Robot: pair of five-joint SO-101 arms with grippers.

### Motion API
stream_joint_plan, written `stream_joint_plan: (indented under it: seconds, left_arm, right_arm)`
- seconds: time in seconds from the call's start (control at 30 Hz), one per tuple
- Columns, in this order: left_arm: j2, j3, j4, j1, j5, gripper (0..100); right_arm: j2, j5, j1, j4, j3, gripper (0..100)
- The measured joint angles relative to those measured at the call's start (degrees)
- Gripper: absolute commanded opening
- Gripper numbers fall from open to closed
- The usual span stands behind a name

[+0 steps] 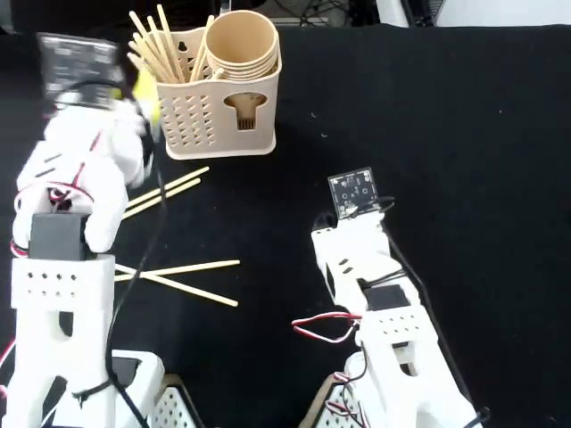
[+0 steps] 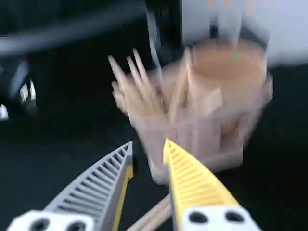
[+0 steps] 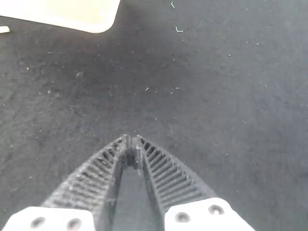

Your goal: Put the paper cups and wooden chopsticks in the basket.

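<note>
— Where do the cups and chopsticks sit?
— Nested tan paper cups (image 1: pixel 243 45) and a chopstick bundle (image 1: pixel 159 49) fill the perforated cream basket (image 1: pixel 219 120) at eleven o'clock. Four pale loose chopsticks (image 1: pixel 183 267) lie on the black bench (image 1: pixel 446 134) near eight.
— The jaws?
— Left jaws parted, empty; right jaws closed, empty.

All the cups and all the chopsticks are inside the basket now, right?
Not quite. The cups are in the basket, but not all the chopsticks are. Some stand in it, and four chopsticks lie on the table in front of it. The high view shows this.
</note>
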Motion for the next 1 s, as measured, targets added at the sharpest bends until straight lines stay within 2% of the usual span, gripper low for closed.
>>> stream_joint_plan:
  seconds: [0.13, 0.27, 0.37, 0.47, 0.63, 1.0]
  left_arm:
    - [1.7, 8.0, 15.1, 3.0, -19.0, 12]
    - [6.1, 17.9, 18.2, 3.3, -35.2, 13]
    - [10.3, 22.9, 16.8, 3.2, -42.6, 23]
    - [14.9, 25.0, 11.9, 2.2, -45.0, 30]
    - [23.9, 25.5, 4.2, 1.3, -48.8, 28]
    - [40.0, 20.0, 2.4, 1.3, -53.6, 28]
  right_arm:
    - [0.0, 0.0, 0.0, 0.0, 0.0, 1.5]
    - [0.0, 0.0, 0.0, 0.0, 0.0, 1.5]
    - [0.0, 0.0, 0.0, 0.0, 0.0, 1.5]
    - [0.0, 0.0, 0.0, 0.0, 0.0, 1.5]
    - [0.0, 0.0, 0.0, 0.0, 0.0, 1.5]
    - [0.0, 0.0, 0.0, 0.0, 0.0, 1.5]
